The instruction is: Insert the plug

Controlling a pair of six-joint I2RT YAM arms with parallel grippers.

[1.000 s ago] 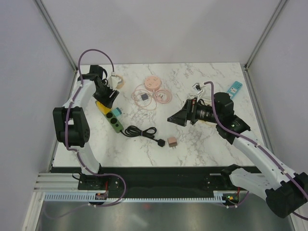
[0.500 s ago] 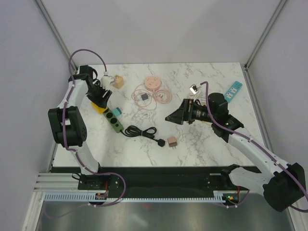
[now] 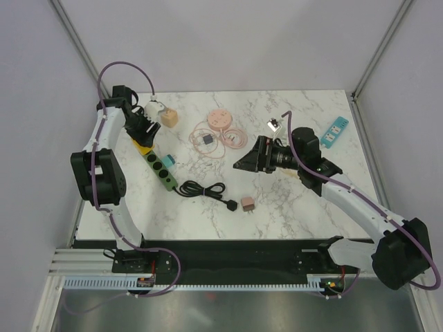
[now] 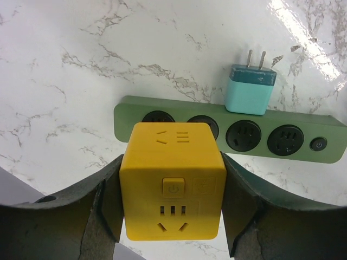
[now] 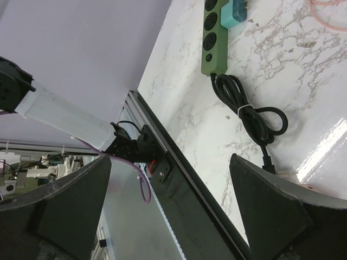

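Yellow cube plug (image 4: 173,162) in context, by size. Marble table (image 4: 81,65): bears the green power strip (image 4: 130,116), lying flat, with a teal charger (image 4: 250,89) against one long edge. Cube: rigid, smooth plastic, probably light and liable to slip. The left gripper (image 4: 173,200) clamps its side faces over the strip's end sockets. Right gripper (image 5: 168,208): spread wide, empty.

Bright, even overhead light, soft faint shadows, white glare patches on the marble table (image 4: 303,21)
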